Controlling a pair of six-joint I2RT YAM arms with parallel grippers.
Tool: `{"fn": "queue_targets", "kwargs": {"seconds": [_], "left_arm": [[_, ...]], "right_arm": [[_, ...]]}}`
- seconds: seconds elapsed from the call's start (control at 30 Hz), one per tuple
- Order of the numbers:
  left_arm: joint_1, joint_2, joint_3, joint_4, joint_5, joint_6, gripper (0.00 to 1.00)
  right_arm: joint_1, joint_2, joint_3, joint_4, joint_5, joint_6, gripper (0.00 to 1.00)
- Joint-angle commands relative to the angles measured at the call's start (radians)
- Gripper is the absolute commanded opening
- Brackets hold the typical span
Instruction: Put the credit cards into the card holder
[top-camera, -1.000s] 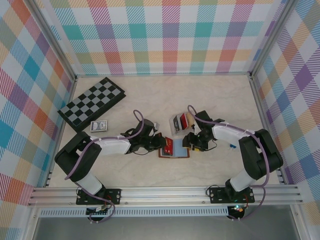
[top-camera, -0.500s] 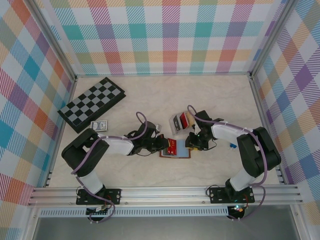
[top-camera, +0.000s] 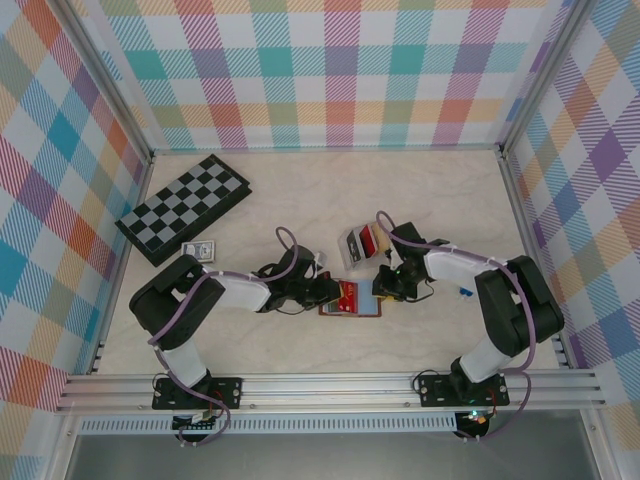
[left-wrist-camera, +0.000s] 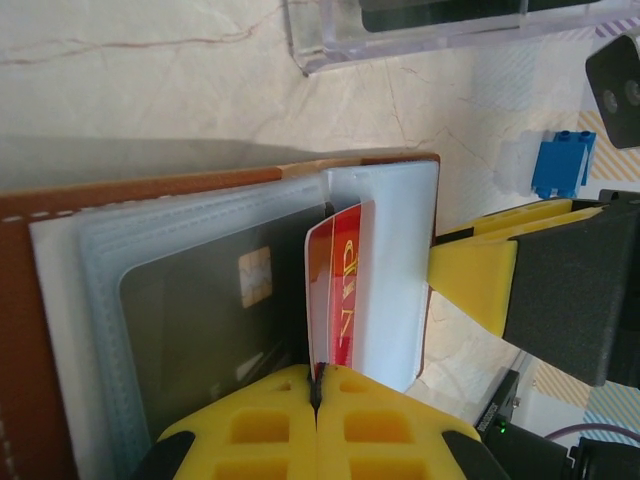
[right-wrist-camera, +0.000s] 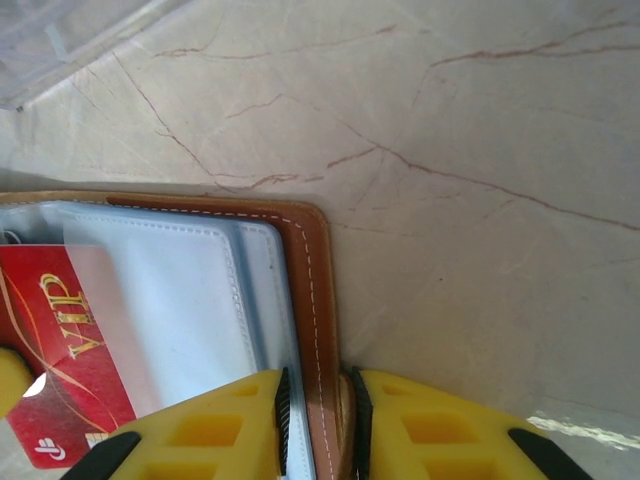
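— Pale marbled tabletop (top-camera: 300, 190), checked pastel walls (top-camera: 340, 70) on three sides. Where is the card holder (top-camera: 352, 303)?

— Lying open and flat near the middle of the table, between the two arms. It is reddish-brown leather with light stitching along the edge, and inside it has clear plastic sleeves (left-wrist-camera: 100, 300) stacked like pages.

— And the cards?

— A red card (top-camera: 346, 293) with gold lettering stands partly inside one sleeve. The left wrist camera shows a dark card (left-wrist-camera: 200, 320) with a gold chip already lying flat in the sleeve beside it. From above you cannot make that one out.

— What is the left gripper (top-camera: 330, 290) doing?

— Its fingers are pinched together on the near edge of the red card (left-wrist-camera: 340, 290), the yellow tips meeting with the card between them (left-wrist-camera: 316, 385).

— The right gripper (top-camera: 381, 287)?

— From its own camera, its fingers (right-wrist-camera: 318, 400) straddle the holder's stitched leather edge (right-wrist-camera: 322, 300) and are still closing onto it, one pad on the inner side, one on the outer. The left wrist view shows that same gripper (left-wrist-camera: 520, 280) from the side, at the holder's far edge.

— Anything else that only the overhead view gives?

— A clear tray (top-camera: 362, 243) with more cards just behind the holder, a folded chessboard (top-camera: 183, 207) at the back left, and a small patterned pack (top-camera: 199, 251) beside it. A little blue piece (left-wrist-camera: 562, 165) lies just past the right gripper.
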Motion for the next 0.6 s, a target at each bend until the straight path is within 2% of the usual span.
{"fn": "queue_targets", "kwargs": {"seconds": [0.0, 0.37, 0.5, 0.57], "left_arm": [[-0.025, 0.01, -0.003, -0.061, 0.006, -0.002, 0.0], [-0.068, 0.062, 0.056, -0.05, -0.085, -0.05, 0.09], [-0.08, 0.061, 0.086, -0.115, -0.096, -0.024, 0.19], [-0.086, 0.049, 0.106, -0.174, -0.113, 0.006, 0.19]], "right_arm": [[0.008, 0.015, -0.036, 0.07, -0.026, 0.021, 0.24], [0.008, -0.022, -0.082, 0.109, -0.073, 0.063, 0.2], [0.008, -0.03, -0.095, 0.121, -0.088, 0.078, 0.2], [0.008, -0.035, -0.101, 0.119, -0.076, 0.085, 0.2]]}}
